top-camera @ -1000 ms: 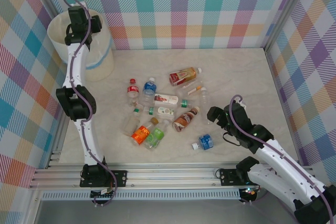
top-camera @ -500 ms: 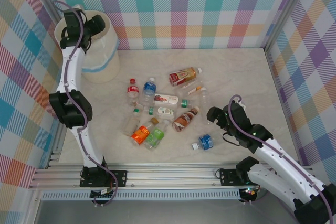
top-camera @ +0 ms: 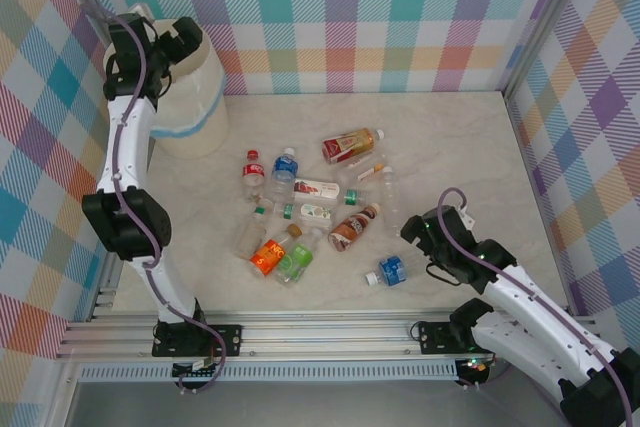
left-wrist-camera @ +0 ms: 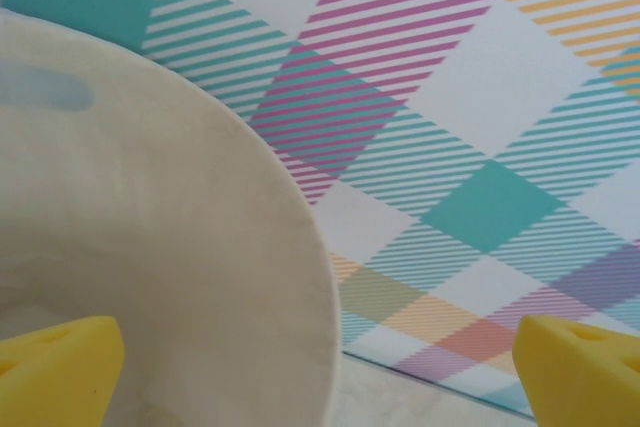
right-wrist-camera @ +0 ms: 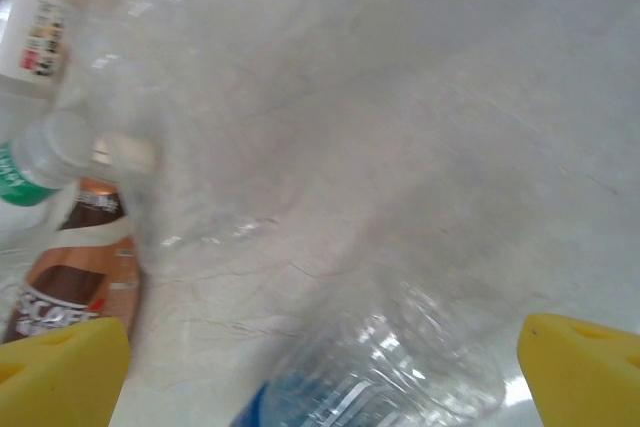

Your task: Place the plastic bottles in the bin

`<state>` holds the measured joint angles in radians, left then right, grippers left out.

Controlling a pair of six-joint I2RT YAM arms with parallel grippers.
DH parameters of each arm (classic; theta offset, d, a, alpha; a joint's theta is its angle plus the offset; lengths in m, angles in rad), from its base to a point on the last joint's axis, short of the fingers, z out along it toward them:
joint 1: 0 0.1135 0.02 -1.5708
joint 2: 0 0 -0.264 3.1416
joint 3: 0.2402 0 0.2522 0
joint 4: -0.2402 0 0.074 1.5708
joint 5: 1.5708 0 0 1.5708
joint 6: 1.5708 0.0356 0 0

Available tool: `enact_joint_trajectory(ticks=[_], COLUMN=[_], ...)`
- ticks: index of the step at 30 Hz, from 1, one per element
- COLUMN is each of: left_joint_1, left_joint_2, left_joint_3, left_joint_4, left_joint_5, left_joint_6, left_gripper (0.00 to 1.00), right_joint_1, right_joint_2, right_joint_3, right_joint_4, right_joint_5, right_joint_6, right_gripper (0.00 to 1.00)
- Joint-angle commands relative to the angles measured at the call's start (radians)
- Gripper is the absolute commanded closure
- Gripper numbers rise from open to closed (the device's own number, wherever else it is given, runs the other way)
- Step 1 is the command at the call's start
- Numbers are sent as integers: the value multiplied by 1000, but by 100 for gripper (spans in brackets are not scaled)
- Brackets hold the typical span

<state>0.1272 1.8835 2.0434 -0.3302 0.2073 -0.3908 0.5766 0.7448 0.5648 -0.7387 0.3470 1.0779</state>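
The bin (top-camera: 200, 107), a cream bucket with a pale blue band, stands in the far left corner of the table (top-camera: 470, 147). The left gripper (top-camera: 168, 39) hangs over its rim, yellow fingers (left-wrist-camera: 55, 372) spread wide with nothing between them. About a dozen plastic bottles (top-camera: 305, 212) lie scattered mid-table, well apart from the bin. The right gripper (top-camera: 420, 230) hovers low at the near right edge of the cluster, also wide open and empty. Its wrist camera looks down on a blue-labelled bottle (right-wrist-camera: 400, 372) just beneath, with a brown-labelled bottle (right-wrist-camera: 70, 282) close by on the left.

Risks, as I judge them: the bottles are round, light and lying on their sides, so a finger landing off-centre could roll the blue one away or nudge its neighbours. A clear, slick body may slip from a loose grip on the long carry to the bin. The left arm, close to the rim, could knock the bin when it pulls away.
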Motion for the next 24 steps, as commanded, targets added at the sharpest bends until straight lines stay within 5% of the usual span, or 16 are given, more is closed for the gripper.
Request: enact_joint_trajectory(ticks=[1,13,20,24], left_joint_1=[-5,-148,-172,-202], left_joint_2=[-112,-305,-438,-504], left_joint_3=[-44,-236,-535,-644], left_joint_4=[99,169,416,422], left_joint_5=[92,111,185,217], left_joint_6=[-57,-69,-251,-275], left_gripper=[0,0,0,0], right_joint_1=[2,2,2,2], right_joint_2=[-6,-48,-2,41], right_joint_3=[-6,-86,-109,-123], right_joint_4=[-117,-78,9,80], right_joint_5=[-28,-166,-144,-163], right_joint_6=[143,484,536,555], right_gripper=[0,0,0,0])
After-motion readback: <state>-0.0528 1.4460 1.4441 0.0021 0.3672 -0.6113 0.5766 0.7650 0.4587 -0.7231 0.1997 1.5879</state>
